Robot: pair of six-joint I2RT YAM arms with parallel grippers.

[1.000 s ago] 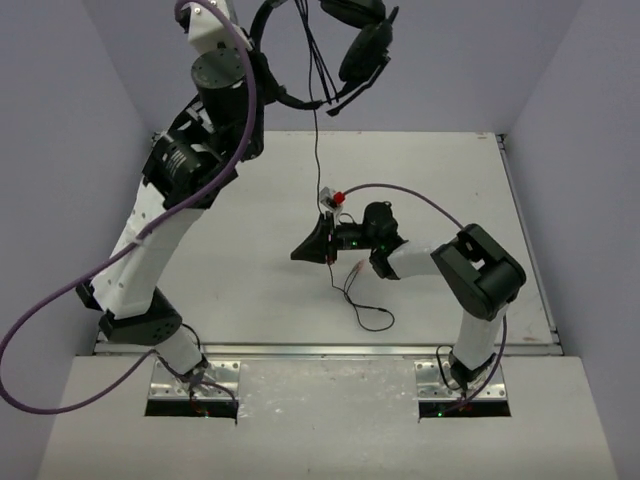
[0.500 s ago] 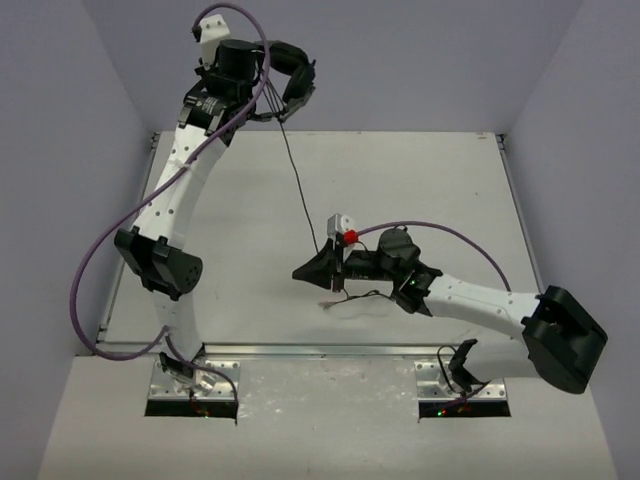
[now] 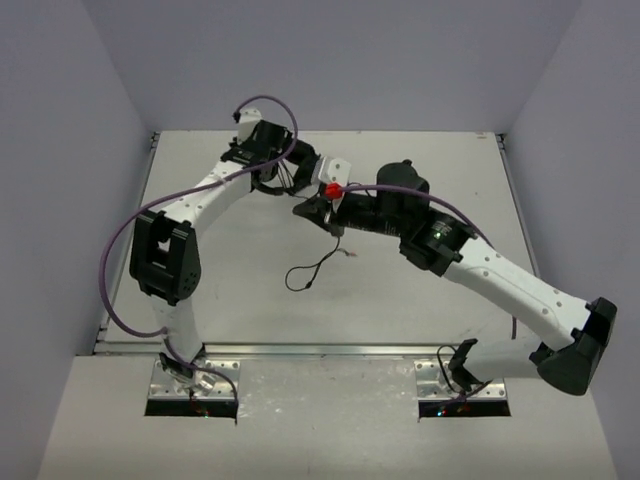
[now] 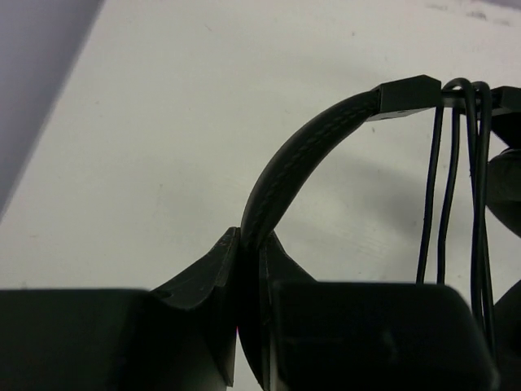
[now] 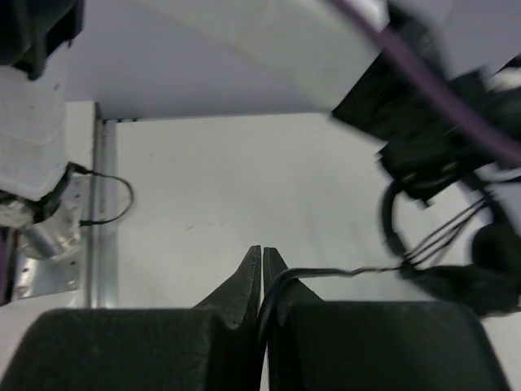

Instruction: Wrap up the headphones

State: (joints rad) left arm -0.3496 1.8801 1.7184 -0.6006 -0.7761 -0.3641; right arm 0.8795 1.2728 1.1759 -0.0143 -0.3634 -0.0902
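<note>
Headphones [image 3: 283,180]: they hang low over the table [image 3: 450,170]. The left claw [image 4: 248,244] has its jaws pressed tight on the thin headband [image 4: 297,159].
Cable [image 5: 326,273]: a few turns hang over the band just past the left claw's tips. From there it runs into the right claw [image 5: 261,254], which is pinched shut on it.
Tail [image 3: 310,272]: a slack curl lies on the table below the right claw.
Slip risk: the cable is thin, so I reckon it could slide through that pinch and let the turns go loose.
Pull risk: too hard a tug might twist the band out of the left claw's narrow hold.
Crowding risk: the two claws sit close together, so a wide wrapping swing could knock them together.
</note>
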